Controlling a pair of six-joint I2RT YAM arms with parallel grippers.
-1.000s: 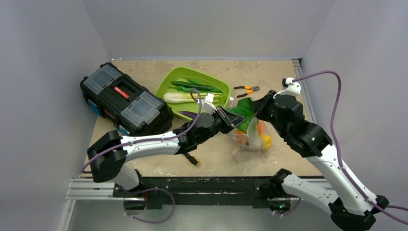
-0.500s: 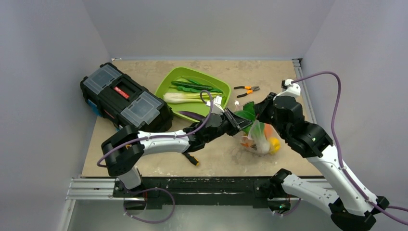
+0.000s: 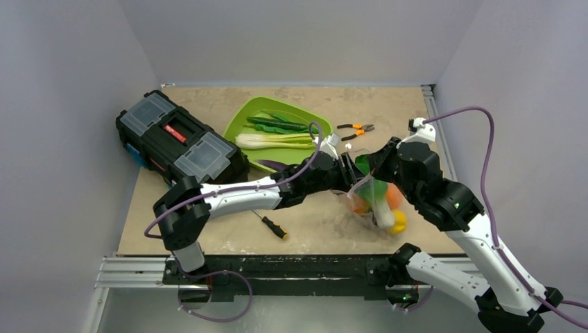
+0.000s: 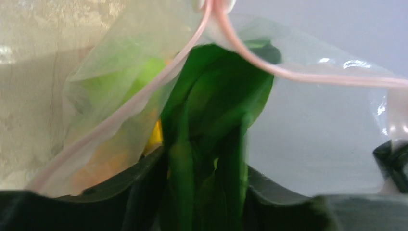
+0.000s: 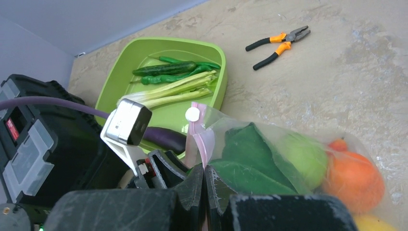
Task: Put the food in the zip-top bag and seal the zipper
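Observation:
My right gripper (image 5: 204,175) is shut on the pink zipper (image 4: 298,74) edge of the clear zip-top bag (image 3: 378,205) and holds it hanging. Inside the bag lie a green round fruit (image 5: 303,154), an orange (image 5: 353,178) and a yellow lemon (image 3: 398,220). My left gripper (image 4: 207,192) is at the bag's mouth, jaws apart. Dark green bok choy leaves (image 4: 211,110) lie between them and reach into the bag. More food stays in the lime-green tray (image 5: 125,72): a bunch of pale celery, green pods (image 5: 166,70) and a purple eggplant (image 5: 166,137).
A black toolbox (image 3: 177,142) stands at the left of the table, beside the tray. Orange-handled pliers (image 3: 355,130) lie behind the bag. A small screwdriver (image 3: 272,227) lies near the front edge, under the left arm.
My left arm has reached further right, carrying the leaves into the bag's mouth, and its jaws have widened. The right gripper and bag have shifted slightly right and down.

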